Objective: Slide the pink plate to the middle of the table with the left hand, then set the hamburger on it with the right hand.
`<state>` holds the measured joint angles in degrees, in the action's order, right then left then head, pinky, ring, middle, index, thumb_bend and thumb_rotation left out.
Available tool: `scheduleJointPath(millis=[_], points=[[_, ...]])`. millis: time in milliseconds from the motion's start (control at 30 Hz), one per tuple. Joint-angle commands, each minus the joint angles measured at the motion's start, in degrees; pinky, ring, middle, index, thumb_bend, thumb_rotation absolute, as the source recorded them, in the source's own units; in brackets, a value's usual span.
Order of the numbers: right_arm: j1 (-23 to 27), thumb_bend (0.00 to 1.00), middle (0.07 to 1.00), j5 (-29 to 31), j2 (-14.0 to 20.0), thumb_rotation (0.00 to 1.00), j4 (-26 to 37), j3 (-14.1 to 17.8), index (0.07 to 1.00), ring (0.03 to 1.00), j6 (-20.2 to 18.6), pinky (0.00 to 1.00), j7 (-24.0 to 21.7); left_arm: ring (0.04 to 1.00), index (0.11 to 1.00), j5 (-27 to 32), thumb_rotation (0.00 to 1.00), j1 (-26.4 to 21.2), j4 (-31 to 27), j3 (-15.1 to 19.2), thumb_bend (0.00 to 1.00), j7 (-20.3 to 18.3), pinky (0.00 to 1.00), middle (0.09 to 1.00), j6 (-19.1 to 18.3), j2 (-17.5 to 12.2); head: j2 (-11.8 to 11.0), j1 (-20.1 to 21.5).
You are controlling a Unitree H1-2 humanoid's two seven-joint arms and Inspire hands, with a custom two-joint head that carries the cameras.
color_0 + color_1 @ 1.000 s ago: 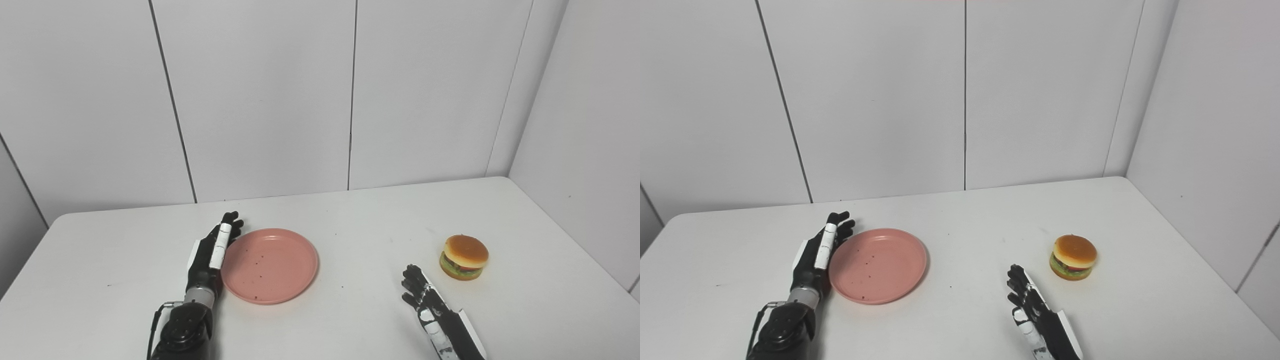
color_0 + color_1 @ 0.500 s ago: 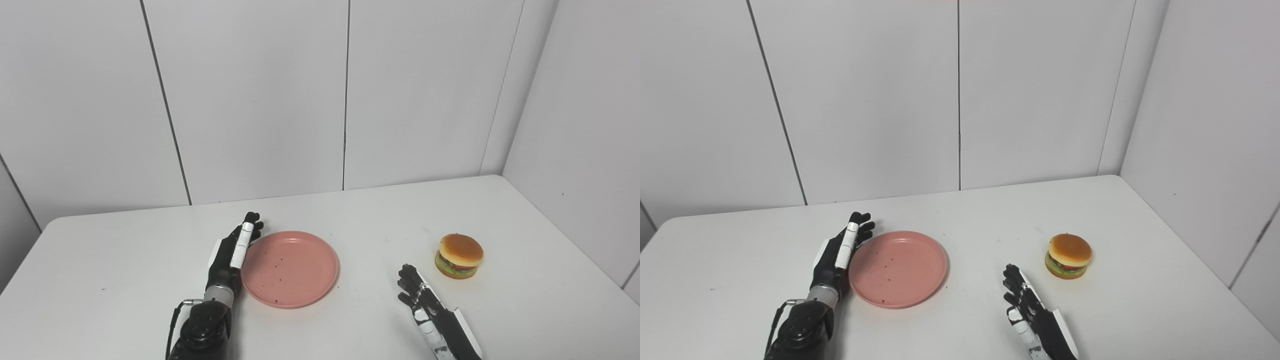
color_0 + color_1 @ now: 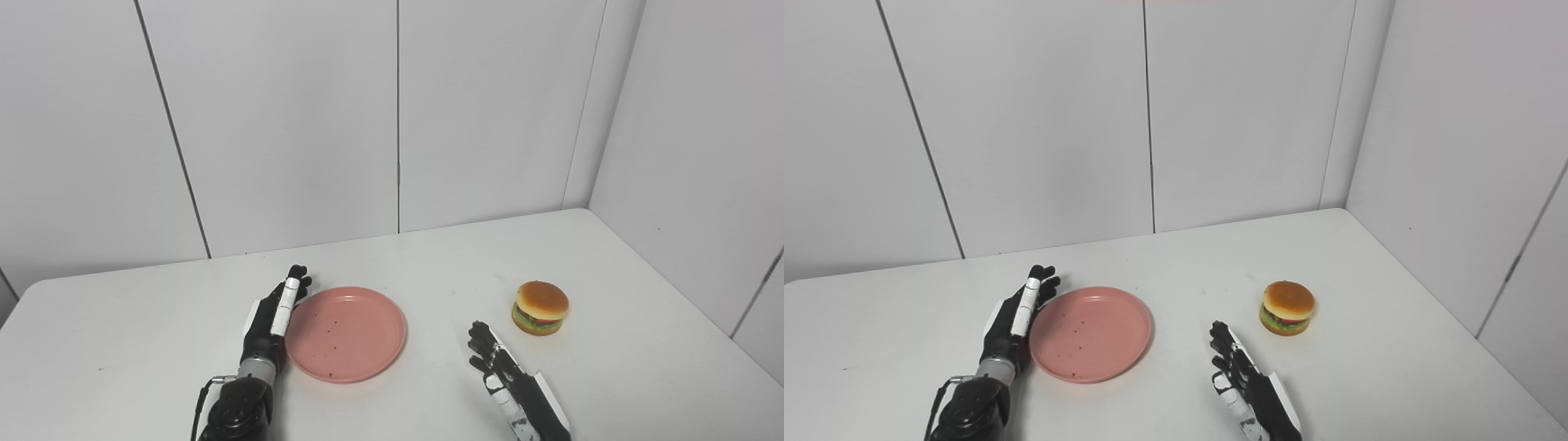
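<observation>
- The pink plate (image 3: 345,334) lay flat on the white bench (image 3: 122,318), left of the middle and nearer the front edge than the back edge; being round, it had no long axis and pointed no particular way.
- The plate held only a scatter of small dark specks; no food was on it.
- The left hand (image 3: 271,315) stood on its edge against the plate's left rim, touching it or very nearly so, its long axis running from the front edge toward the back edge with a slight lean to the right.
- Its fingers (image 3: 286,299) were stretched out straight and close together, clasping nothing; the tips reached just past the plate's far-left rim.
- The hamburger (image 3: 540,307) sat upright toward the right edge of the bench, bun top upward, green and red layers showing at its side, well apart from the plate.
- The right hand (image 3: 1238,372) rested low near the front edge, between plate and hamburger, extended toward the back edge and tilted a little to the left.
- Its fingers (image 3: 1221,340) were spread apart and empty, near the hamburger but not touching it.
- The right eye view showed more of the wall beyond the right edge; the left eye view showed more of the bench toward its left edge.
</observation>
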<state>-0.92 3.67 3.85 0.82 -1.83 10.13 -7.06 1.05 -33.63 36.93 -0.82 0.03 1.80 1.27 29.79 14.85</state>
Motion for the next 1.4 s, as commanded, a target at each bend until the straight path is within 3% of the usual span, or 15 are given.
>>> scheduleJointPath(millis=[0, 367, 567, 667, 1033, 1300, 1367], points=[[3.4, 0.86, 0.953, 0.6, -3.8, 0.88, -2.6, -2.9, 0.948, 0.953, -2.4, 0.94, -0.7, 0.927, 0.837, 0.1, 0.94, -1.0, -0.8, 0.3, 0.82, -0.2, 0.96, 0.877, 0.6, -0.2, -0.1, -0.1], [2.7, 0.83, 0.941, -1.5, -3.2, 0.89, -1.5, -2.2, 0.941, 0.942, -2.7, 0.91, 1.0, 0.923, 0.848, 0.2, 0.96, -0.9, 0.2, 0.6, 0.81, 0.0, 0.93, 0.877, 1.3, 0.0, -0.3, -0.2], [2.4, 0.77, 0.916, -3.9, -3.2, 0.88, 3.7, -1.6, 0.928, 0.915, -7.3, 0.90, 3.8, 0.920, 0.849, 0.3, 0.96, -1.8, 2.0, 1.3, 0.81, 0.4, 0.94, 0.879, 2.3, 0.1, -0.5, -0.4], [3.8, 0.78, 0.876, -7.0, -1.9, 0.88, 6.4, -1.0, 0.902, 0.866, -8.1, 0.82, 5.0, 0.911, 0.850, 0.2, 0.96, -2.5, 3.3, 1.6, 0.82, 0.5, 0.92, 0.877, 2.9, -0.3, -0.8, -0.3], [12.2, 0.79, 0.882, -13.4, 2.6, 0.88, 12.8, 1.0, 0.882, 0.855, -14.9, 0.76, 5.2, 0.906, 0.852, 0.0, 0.95, -3.7, 6.5, 2.3, 0.83, 0.5, 0.92, 0.872, 5.3, -1.2, -1.4, -0.3], [17.8, 0.78, 0.862, -19.8, 5.4, 0.91, 16.3, 0.5, 0.858, 0.830, -19.6, 0.74, 4.9, 0.904, 0.860, 0.0, 0.95, -3.9, 7.3, 2.4, 0.82, 0.4, 0.90, 0.873, 5.6, -1.1, -1.8, -0.3], [19.4, 0.78, 0.857, -23.8, 7.4, 0.92, 15.8, -0.1, 0.840, 0.845, -18.7, 0.78, 5.3, 0.904, 0.864, 0.0, 0.95, -4.0, 7.5, 2.4, 0.83, 0.3, 0.91, 0.874, 5.7, -1.1, -1.9, -0.2]])
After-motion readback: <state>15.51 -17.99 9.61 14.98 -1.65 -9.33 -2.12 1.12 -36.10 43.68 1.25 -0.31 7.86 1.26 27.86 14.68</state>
